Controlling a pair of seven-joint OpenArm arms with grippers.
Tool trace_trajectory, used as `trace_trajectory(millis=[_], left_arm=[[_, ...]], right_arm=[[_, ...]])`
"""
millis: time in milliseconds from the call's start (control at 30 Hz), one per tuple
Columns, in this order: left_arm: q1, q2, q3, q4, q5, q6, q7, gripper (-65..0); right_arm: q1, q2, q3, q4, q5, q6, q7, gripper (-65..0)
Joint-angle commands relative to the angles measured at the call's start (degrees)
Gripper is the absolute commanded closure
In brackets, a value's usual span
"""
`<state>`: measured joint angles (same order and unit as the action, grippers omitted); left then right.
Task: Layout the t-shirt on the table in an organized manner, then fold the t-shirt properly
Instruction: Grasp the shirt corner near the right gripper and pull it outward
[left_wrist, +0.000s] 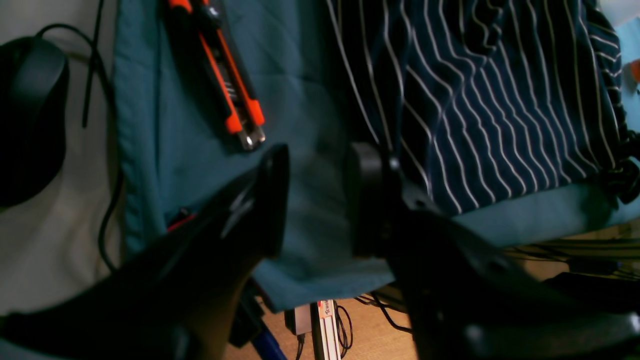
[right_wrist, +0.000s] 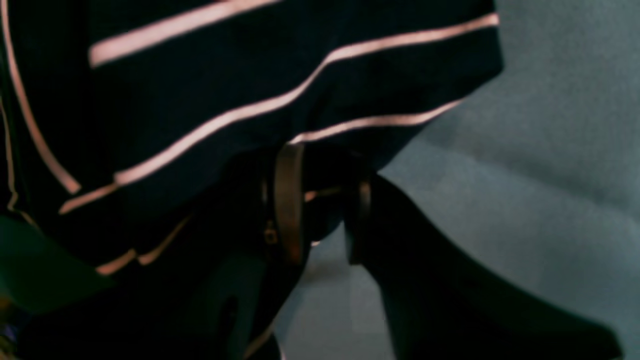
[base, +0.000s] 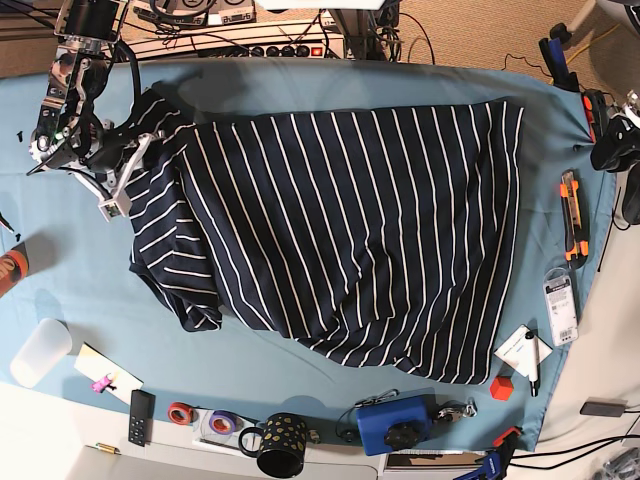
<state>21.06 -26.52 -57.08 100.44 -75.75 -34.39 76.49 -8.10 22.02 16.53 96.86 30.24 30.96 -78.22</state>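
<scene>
Left wrist view: we saw the left gripper (left_wrist: 317, 200) parted and empty over the table (left_wrist: 300, 90), the t-shirt (left_wrist: 500, 110) at 2 o'clock, a utility knife (left_wrist: 225, 75) at 11 o'clock.

Right wrist view: the right gripper (right_wrist: 325, 200) pinched a t-shirt edge.

Base view: the shirt lay rumpled; layout seemed unfinished, folding remained. We read no writing.

The right gripper (right_wrist: 322, 200) was raised at the top left of the base view, its jaws pinched on striped cloth. The left gripper (left_wrist: 320, 200) hung at the far right edge — jaws apart, holding nothing.
</scene>
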Motion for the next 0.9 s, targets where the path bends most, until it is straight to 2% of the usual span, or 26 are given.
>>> trace_trajectory(millis=[0,33,200,400,600,700,867], left_arm=[[-0.1,-1.2,-0.4,0.8,-1.5,0.0,-1.1,-21.1],[-0.1,-1.2,-0.4,0.8,-1.5,0.0,-1.1,-21.1],[-0.3,-1.2,-0.4,0.8,-1.4,0.0,-2.0,-21.1],[-1.2,-1.2,-0.4,0.8,-1.5,0.0,-2.0,-21.1],[-1.2,-1.2,-0.4,0.8,-1.4,0.0,-2.0,-21.1],[-1.2,-1.2,-0.4,0.8,-1.4,0.0,-2.8,-21.1],[-1.2,-1.2,-0.4,0.8,-1.4,-0.2,-3.7,-21.1]], right_arm=[[0.0,0.7,0.1,0.2,-0.3,-0.8,-1.8,-6.4],[0.0,0.7,0.1,0.3,-0.3,-0.9,-1.8,0.0],[0.0,0.7,0.1,2.6,-0.3,-0.8,-1.8,0.0],[-1.9,0.7,0.7,14.1,-0.3,-0.8,-1.8,0.0],[-9.7,0.7,7.6,22.7,0.3,-0.8,-1.8,0.0],[-14.9,0.7,13.0,25.4,5.1,-0.6,-1.8,0.0],[-23.3,0.7,20.7,26.3,17.7,3.8,-1.8,0.0]])
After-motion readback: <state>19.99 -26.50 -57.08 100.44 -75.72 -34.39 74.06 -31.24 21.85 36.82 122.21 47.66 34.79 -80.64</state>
